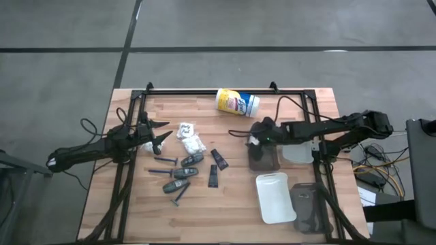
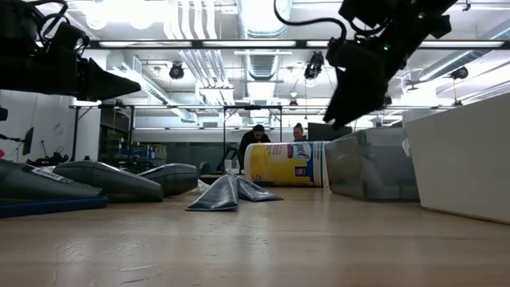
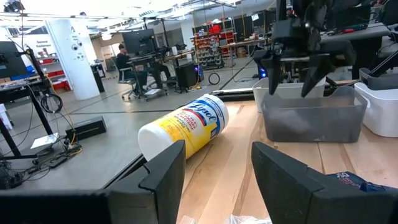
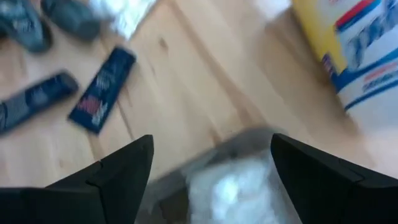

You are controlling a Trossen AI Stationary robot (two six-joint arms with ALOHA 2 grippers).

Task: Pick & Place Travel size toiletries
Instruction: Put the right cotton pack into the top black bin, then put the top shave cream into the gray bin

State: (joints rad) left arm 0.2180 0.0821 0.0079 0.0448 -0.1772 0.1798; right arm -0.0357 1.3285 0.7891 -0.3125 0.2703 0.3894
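Left pincer (image 1: 162, 133) hovers over the left part of the wooden bench (image 1: 231, 204), fingers apart, nothing between them, just beside the white crinkly packets (image 1: 190, 138). Next to those packets, toward the bench's middle, the rest of the toiletries lie loose: dark grey tubes (image 1: 184, 172), slim black sticks (image 1: 165, 160) and two dark flat sachets (image 1: 216, 167), all on the wood, none in a tray. At the far edge, past the middle, a yellow-and-white canister (image 1: 237, 102) lies on its side. Right pincer (image 1: 255, 141) hangs above a clear tray (image 1: 264, 158) right of centre, fingers spread wide and empty; its wrist view shows a white crinkly packet (image 4: 233, 186) lying inside that tray directly below the fingers. Nearer the front edge, a white tray (image 1: 276, 197) and another clear tray (image 1: 310, 206) sit side by side. In the low view two people (image 2: 275, 137) sit far back in the room.
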